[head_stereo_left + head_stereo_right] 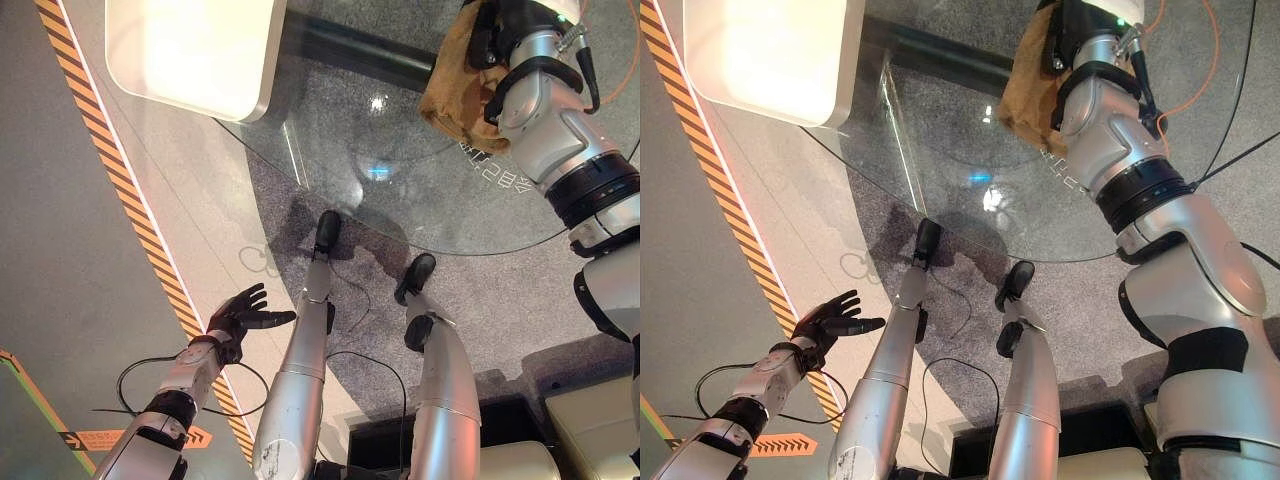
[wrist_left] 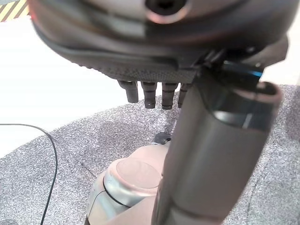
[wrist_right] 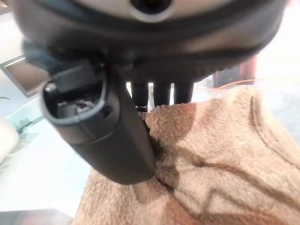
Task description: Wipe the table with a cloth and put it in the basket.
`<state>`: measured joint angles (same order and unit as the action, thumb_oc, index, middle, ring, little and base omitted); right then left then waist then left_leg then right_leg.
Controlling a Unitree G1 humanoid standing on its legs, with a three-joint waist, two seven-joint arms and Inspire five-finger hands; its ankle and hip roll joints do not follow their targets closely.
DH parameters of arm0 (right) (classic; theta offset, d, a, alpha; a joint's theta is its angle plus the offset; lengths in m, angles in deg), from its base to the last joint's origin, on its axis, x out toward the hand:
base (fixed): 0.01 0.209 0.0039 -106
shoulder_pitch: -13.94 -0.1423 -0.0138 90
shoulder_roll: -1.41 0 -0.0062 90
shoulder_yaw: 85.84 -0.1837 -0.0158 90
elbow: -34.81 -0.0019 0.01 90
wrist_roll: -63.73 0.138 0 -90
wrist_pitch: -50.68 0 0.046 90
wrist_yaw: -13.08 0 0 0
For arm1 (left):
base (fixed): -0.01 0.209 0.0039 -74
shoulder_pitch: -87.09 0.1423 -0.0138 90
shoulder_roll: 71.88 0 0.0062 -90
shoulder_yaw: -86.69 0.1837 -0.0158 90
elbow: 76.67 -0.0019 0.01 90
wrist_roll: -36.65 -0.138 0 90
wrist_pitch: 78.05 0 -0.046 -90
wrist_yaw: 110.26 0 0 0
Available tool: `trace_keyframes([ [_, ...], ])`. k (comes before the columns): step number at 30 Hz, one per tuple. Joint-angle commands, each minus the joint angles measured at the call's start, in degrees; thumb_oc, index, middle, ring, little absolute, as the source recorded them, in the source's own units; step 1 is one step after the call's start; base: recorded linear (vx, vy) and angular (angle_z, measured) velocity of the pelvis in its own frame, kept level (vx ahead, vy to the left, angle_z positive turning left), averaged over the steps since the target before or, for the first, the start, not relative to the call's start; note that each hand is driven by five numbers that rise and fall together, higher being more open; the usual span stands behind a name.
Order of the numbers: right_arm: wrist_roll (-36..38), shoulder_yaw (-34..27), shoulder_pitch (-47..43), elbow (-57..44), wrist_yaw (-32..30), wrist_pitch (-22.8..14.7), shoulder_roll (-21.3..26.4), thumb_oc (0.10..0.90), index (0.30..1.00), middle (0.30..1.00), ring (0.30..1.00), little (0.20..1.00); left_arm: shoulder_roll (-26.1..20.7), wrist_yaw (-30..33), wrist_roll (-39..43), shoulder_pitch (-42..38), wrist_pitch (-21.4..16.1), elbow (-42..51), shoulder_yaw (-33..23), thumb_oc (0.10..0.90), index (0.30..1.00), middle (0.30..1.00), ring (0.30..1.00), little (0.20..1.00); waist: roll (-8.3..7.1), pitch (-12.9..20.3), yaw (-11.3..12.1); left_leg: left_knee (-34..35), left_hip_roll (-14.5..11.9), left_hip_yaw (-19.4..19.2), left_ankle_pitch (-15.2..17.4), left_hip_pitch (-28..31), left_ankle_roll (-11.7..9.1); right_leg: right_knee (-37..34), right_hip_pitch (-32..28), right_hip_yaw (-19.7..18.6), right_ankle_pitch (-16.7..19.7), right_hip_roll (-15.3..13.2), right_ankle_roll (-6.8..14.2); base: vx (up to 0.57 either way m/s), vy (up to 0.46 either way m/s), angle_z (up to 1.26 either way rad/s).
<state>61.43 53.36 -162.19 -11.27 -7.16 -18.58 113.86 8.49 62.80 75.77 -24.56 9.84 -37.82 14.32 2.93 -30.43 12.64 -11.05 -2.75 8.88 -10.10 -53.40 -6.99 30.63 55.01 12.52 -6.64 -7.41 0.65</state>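
Observation:
A brown fluffy cloth (image 1: 450, 90) lies bunched on the round glass table (image 1: 330, 130) at its far right part. My right hand (image 1: 505, 25) rests on top of the cloth. In the right wrist view its thumb (image 3: 103, 131) presses into the cloth (image 3: 225, 178) and its fingers (image 3: 161, 93) reach straight over a raised fold, so the hand is open. My left hand (image 1: 240, 315) hangs low at the left, away from the table, over the floor. Its fingers (image 2: 150, 93) are spread and hold nothing.
A white rounded block (image 1: 190, 50) stands at the far left edge of the glass. An orange cable (image 1: 595, 60) runs across the table's far right. A black-and-orange striped line (image 1: 130, 200) crosses the floor on the left. Grey carpet (image 1: 470, 290) lies under the table.

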Motion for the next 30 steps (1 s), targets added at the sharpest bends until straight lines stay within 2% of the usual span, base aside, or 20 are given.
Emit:
trace_keyframes([
  [1, -0.75, -0.99, -5.37, -8.61, -0.83, -4.52, -6.51, 0.100, 0.300, 0.300, 0.300, 0.200, -1.19, 0.68, -1.43, 4.65, -1.11, -0.87, 2.67, 0.800, 0.900, 0.900, 0.900, 0.900, -0.48, 0.64, 2.22, -3.75, 7.04, 0.15, 5.11, 1.22, 6.17, -13.26, -5.63, 2.85, 8.31, 0.94, 3.22, 0.00, 0.000, 0.00],
  [11, -3.51, -0.87, -4.44, -12.76, 1.55, -5.30, -11.23, 0.100, 0.300, 0.300, 0.300, 0.200, -0.77, 0.61, -2.06, 5.22, -1.50, -0.56, 2.76, 0.800, 0.900, 0.900, 0.900, 0.900, -0.31, 0.64, 3.07, -3.61, 7.26, 0.49, 4.87, 1.38, 6.22, -13.78, -6.22, 3.28, 8.57, 0.81, 3.43, 0.00, 0.000, 0.03],
  [30, -7.25, -1.73, -1.58, -18.21, 4.92, -6.23, -13.99, 0.100, 0.300, 0.300, 0.300, 0.200, -0.63, 0.07, -2.64, 5.73, -1.53, -0.57, 2.08, 0.800, 0.900, 0.900, 0.900, 0.900, -0.14, 0.64, 3.52, -3.96, 7.45, 0.85, 4.58, 0.99, 6.50, -13.08, -6.01, 3.37, 8.47, 0.68, 3.54, 0.00, 0.000, 0.03],
])
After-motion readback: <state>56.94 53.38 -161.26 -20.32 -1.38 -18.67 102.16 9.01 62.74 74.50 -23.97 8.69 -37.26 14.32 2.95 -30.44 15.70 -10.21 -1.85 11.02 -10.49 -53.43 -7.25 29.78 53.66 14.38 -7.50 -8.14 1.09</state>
